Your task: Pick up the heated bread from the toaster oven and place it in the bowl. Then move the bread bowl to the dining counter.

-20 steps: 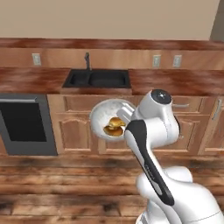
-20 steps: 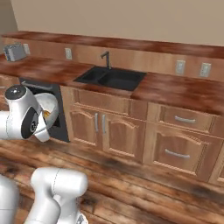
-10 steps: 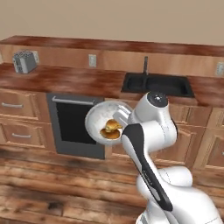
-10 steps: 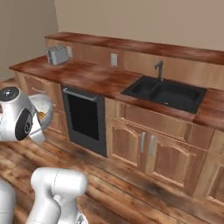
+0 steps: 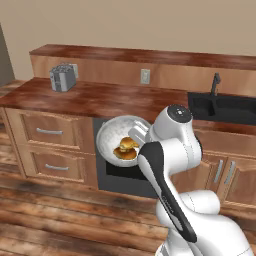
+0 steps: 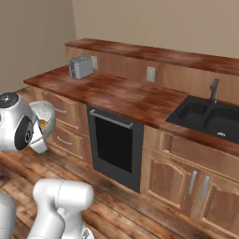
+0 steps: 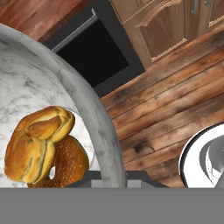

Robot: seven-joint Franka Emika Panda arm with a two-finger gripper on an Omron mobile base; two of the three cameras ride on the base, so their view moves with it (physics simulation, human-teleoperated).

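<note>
Left base view first: the bowl (image 5: 116, 136) was held up in the air in front of the dark built-in oven (image 5: 120, 172), tipped toward the camera, with the heated bread (image 5: 128, 144) sitting on top of a darker brown food piece (image 5: 125, 154) inside it. The gripper (image 5: 141, 134) was at the bowl's rim on the arm side, and going by how the bowl hung there it looked clamped on the rim, though the fingers themselves were hidden.

Right base view: just a sliver of the bowl (image 6: 43, 117) peeked out behind the white arm, a bit of orange inside, with the kitchen counter (image 6: 116, 93), the toaster (image 6: 80, 67) and the sink (image 6: 210, 119) beyond. No dining counter anywhere.

Hand view: the bowl's rim (image 7: 94, 127) ran straight down between the finger tips at the bottom, so yeah, pinched on the edge. The bread (image 7: 37, 144) was piled on the brown piece (image 7: 70, 164) near the low side.

My worry: that's a one-edge grip on a wide bowl that was already tilted. Any sharp turn or stop of the base could roll the bread over the lip, or let the bowl pivot in the fingers and drop onto the wood floor (image 7: 175, 105).
</note>
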